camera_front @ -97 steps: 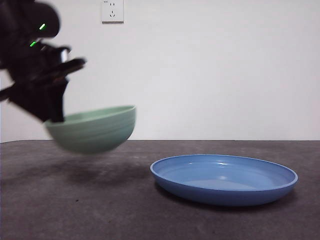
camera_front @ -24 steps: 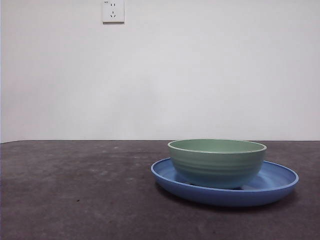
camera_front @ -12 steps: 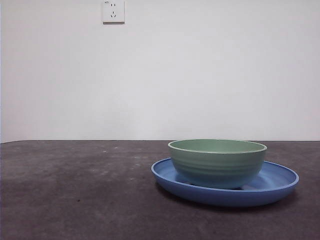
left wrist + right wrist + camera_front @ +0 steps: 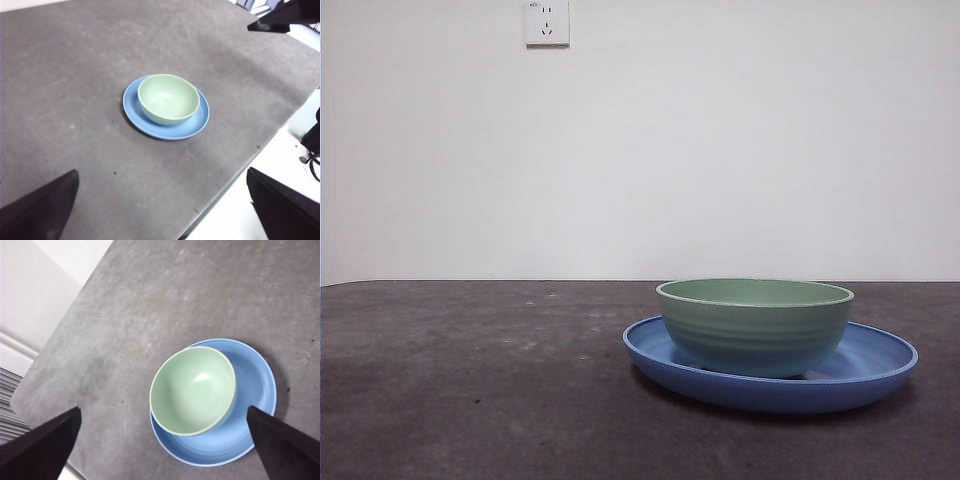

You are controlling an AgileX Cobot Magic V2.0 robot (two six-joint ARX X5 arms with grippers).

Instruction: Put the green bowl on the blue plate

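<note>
The green bowl (image 4: 755,325) stands upright inside the blue plate (image 4: 880,365) on the dark table, right of centre in the front view. No gripper shows in the front view. My left gripper (image 4: 161,171) is open and empty, high above the table, looking down on the bowl (image 4: 168,97) and the plate (image 4: 192,125). My right gripper (image 4: 163,408) is open and empty, high above the bowl (image 4: 192,390), which sits off-centre on the plate (image 4: 255,410).
The grey table's edge (image 4: 240,170) runs close to the plate in the left wrist view. A black part of the other arm (image 4: 285,15) shows there at a corner. A white wall socket (image 4: 546,22) is on the back wall.
Four seconds ago a gripper held the bowl in the air left of the plate. Now the bowl rests on the plate and the arm is out of the front view. The bowl and the plate stayed still in the last second.
</note>
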